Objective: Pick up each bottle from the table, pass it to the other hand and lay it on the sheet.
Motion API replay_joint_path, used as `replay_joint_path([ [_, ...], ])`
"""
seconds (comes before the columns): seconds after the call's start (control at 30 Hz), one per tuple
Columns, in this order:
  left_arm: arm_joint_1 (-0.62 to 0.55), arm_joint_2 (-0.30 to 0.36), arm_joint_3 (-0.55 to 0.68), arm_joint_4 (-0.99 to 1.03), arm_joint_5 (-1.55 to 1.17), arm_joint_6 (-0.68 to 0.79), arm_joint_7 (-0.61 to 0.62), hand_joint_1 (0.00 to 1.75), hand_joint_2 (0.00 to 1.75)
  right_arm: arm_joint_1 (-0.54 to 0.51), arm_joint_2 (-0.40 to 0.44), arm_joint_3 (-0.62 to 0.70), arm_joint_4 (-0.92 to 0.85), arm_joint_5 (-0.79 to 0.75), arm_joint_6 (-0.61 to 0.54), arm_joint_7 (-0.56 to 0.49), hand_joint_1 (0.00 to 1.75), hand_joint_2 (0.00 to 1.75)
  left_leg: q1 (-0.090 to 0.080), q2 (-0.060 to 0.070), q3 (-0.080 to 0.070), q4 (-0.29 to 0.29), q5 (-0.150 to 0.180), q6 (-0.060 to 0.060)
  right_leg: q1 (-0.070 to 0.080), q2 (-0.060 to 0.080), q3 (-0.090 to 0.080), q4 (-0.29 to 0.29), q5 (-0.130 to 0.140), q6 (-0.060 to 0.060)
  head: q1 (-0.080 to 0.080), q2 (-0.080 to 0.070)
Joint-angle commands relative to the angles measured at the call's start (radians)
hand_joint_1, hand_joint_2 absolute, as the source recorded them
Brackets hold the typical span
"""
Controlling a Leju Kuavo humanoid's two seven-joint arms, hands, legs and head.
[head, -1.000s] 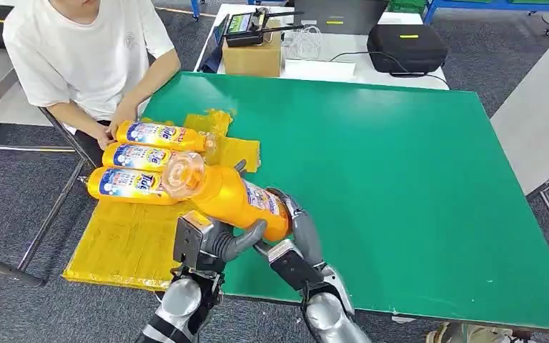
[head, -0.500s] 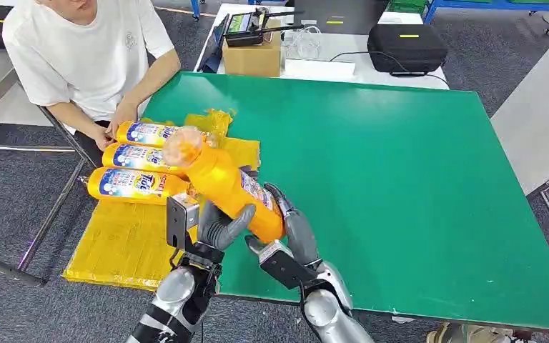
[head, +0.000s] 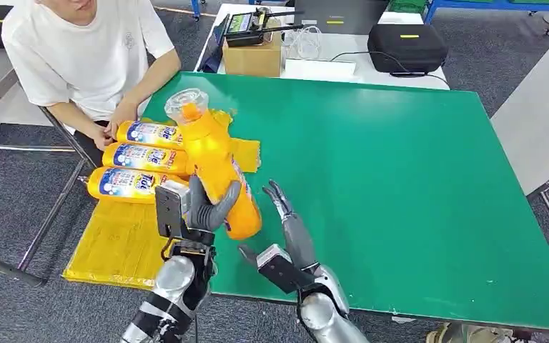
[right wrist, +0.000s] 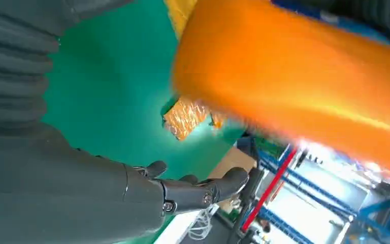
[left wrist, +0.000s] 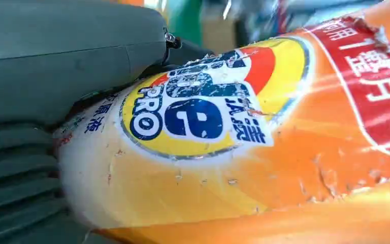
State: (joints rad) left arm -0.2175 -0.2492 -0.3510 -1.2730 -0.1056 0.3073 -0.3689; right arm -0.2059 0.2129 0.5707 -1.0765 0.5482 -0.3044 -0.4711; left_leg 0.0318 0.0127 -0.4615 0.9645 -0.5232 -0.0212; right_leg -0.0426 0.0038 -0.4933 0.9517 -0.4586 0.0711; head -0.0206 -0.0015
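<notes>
My left hand [head: 201, 209] grips an orange detergent bottle [head: 214, 168] around its lower body and holds it nearly upright above the table's near-left corner, clear cap at the top. The left wrist view shows its blue and yellow label [left wrist: 198, 109] close up. My right hand [head: 291, 230] hangs just to the right of the bottle with fingers [right wrist: 203, 188] spread, holding nothing. The bottle [right wrist: 294, 76] passes as an orange blur in the right wrist view. Three matching bottles [head: 143, 157] lie side by side on the yellow sheet [head: 121, 243].
A person in a white shirt [head: 86, 50] sits at the table's far-left corner, hands by the lying bottles. The green table [head: 400, 179] stretches right. Behind it stand a cardboard box [head: 254, 57] and a black case [head: 406, 46].
My left hand has taken over the bottle and swung it from tilted to nearly upright. My right hand has let go of it and opened its fingers.
</notes>
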Motion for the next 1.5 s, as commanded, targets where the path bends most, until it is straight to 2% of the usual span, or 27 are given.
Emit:
replay_joint_path([
  [0.03,-0.068,0.113,0.048,0.096,-0.365,0.139,0.036,1.75,1.75,-0.006,-0.033,-0.059,-0.008,-0.004,0.006,-0.009,0.00,0.00,0.000,-0.002,0.001,-0.002,0.001,0.002,0.001,-0.001,0.002,-0.002,0.000,-0.004,0.000,0.000],
  [0.23,-0.031,0.186,0.107,0.172,-0.661,0.177,0.078,1.75,1.75,0.020,-0.039,-0.091,-0.034,0.009,0.026,-0.012,0.00,0.00,0.000,0.000,0.004,-0.003,0.001,0.002,0.001,0.001,0.003,-0.002,0.000,-0.004,0.000,0.000],
  [0.27,-0.027,0.221,0.096,0.197,-0.786,0.204,0.117,1.75,1.75,0.024,-0.041,-0.097,-0.040,0.008,0.028,-0.012,0.00,0.00,0.001,0.000,0.004,-0.004,0.001,0.002,0.002,0.001,0.003,-0.003,0.001,-0.006,0.000,0.000],
  [0.43,0.005,0.275,0.153,0.238,-0.881,0.129,0.162,1.75,1.75,0.041,-0.050,-0.120,-0.063,0.011,0.042,-0.014,0.00,0.00,0.000,0.001,0.003,-0.003,0.000,0.002,0.001,0.002,0.002,-0.002,0.000,-0.004,0.000,0.000],
  [0.63,0.006,0.342,0.158,0.302,-1.004,0.054,0.177,1.75,1.75,0.049,-0.053,-0.137,-0.065,0.020,0.057,-0.018,0.00,0.00,0.000,0.000,0.001,-0.002,0.000,0.001,0.001,0.000,0.001,-0.001,0.000,-0.003,0.000,0.000],
  [0.7,-0.007,0.371,0.127,0.338,-1.078,0.055,0.168,1.75,1.75,0.043,-0.055,-0.136,-0.059,0.023,0.067,-0.020,0.00,0.00,0.001,0.000,0.003,-0.003,0.000,0.003,0.002,0.000,0.003,-0.003,0.001,-0.005,0.000,0.000],
  [0.97,-0.067,0.329,0.100,0.456,-1.046,0.023,0.110,1.73,1.75,0.020,-0.050,-0.119,-0.027,0.028,0.076,-0.027,0.00,0.00,0.000,-0.002,0.003,-0.002,0.002,0.002,0.001,-0.001,0.003,-0.002,0.001,-0.005,0.000,0.000],
  [1.07,-0.097,0.332,0.053,0.538,-1.109,0.076,0.126,1.75,1.75,0.012,-0.052,-0.107,-0.013,0.029,0.076,-0.027,0.00,0.00,0.000,-0.002,0.005,-0.002,0.002,0.002,0.001,-0.001,0.005,-0.001,0.001,-0.004,0.000,0.000],
  [1.13,-0.111,0.319,0.044,0.579,-1.117,0.056,0.142,1.75,1.75,0.011,-0.057,-0.106,-0.008,0.034,0.069,-0.023,0.00,0.00,0.000,-0.002,0.005,-0.002,0.003,0.003,0.001,-0.002,0.006,-0.001,0.002,-0.004,0.000,0.000],
  [1.23,-0.119,0.308,0.019,0.625,-1.134,0.031,0.152,1.66,1.75,0.017,-0.064,-0.113,-0.014,0.036,0.067,-0.022,0.00,0.00,0.000,-0.003,0.007,-0.002,0.003,0.002,0.001,-0.002,0.007,0.000,0.001,-0.004,0.000,0.000],
  [1.27,-0.119,0.305,0.015,0.639,-1.132,0.019,0.152,1.47,1.75,0.018,-0.065,-0.115,-0.016,0.035,0.068,-0.021,0.00,0.00,0.000,-0.002,0.009,-0.002,0.003,0.002,0.000,-0.002,0.009,0.001,0.000,-0.002,0.000,0.000],
  [1.3,-0.123,0.301,0.010,0.666,-1.116,-0.029,0.149,0.98,1.75,0.021,-0.067,-0.119,-0.019,0.032,0.066,-0.019,0.00,0.00,0.000,-0.002,0.008,-0.003,0.004,0.003,0.001,-0.002,0.009,-0.001,0.002,-0.004,0.000,0.000],
  [1.33,-0.125,0.303,0.001,0.680,-1.113,-0.058,0.150,0.77,1.75,0.021,-0.067,-0.122,-0.018,0.030,0.065,-0.019,0.00,0.00,0.000,-0.003,0.010,-0.003,0.004,0.002,0.000,-0.003,0.011,0.000,0.001,-0.003,0.000,0.000],
  [1.37,-0.129,0.310,-0.019,0.701,-1.126,-0.076,0.159,0.24,1.75,0.020,-0.068,-0.124,-0.015,0.029,0.067,-0.019,0.00,0.00,0.000,-0.003,0.009,-0.004,0.005,0.004,0.001,-0.003,0.011,-0.002,0.003,-0.005,0.000,0.000],
  [1.4,-0.132,0.319,-0.034,0.717,-1.129,-0.099,0.160,0.09,1.75,0.019,-0.069,-0.125,-0.011,0.029,0.066,-0.020,0.00,0.00,0.000,-0.005,0.010,-0.003,0.005,0.003,0.001,-0.006,0.012,-0.001,0.003,-0.005,0.000,0.000],
  [1.43,-0.133,0.323,-0.039,0.724,-1.130,-0.105,0.158,0.02,1.75,0.017,-0.069,-0.126,-0.007,0.029,0.066,-0.021,0.00,0.00,0.000,-0.005,0.011,-0.003,0.005,0.003,0.001,-0.005,0.013,-0.001,0.002,-0.004,0.000,0.000],
  [1.5,-0.131,0.317,-0.013,0.735,-1.078,-0.137,0.146,0.00,1.75,0.014,-0.069,-0.130,0.006,0.028,0.062,-0.022,0.00,0.00,0.000,-0.002,0.011,-0.004,0.006,0.003,0.001,-0.002,0.013,-0.002,0.004,-0.005,0.000,0.000],
])
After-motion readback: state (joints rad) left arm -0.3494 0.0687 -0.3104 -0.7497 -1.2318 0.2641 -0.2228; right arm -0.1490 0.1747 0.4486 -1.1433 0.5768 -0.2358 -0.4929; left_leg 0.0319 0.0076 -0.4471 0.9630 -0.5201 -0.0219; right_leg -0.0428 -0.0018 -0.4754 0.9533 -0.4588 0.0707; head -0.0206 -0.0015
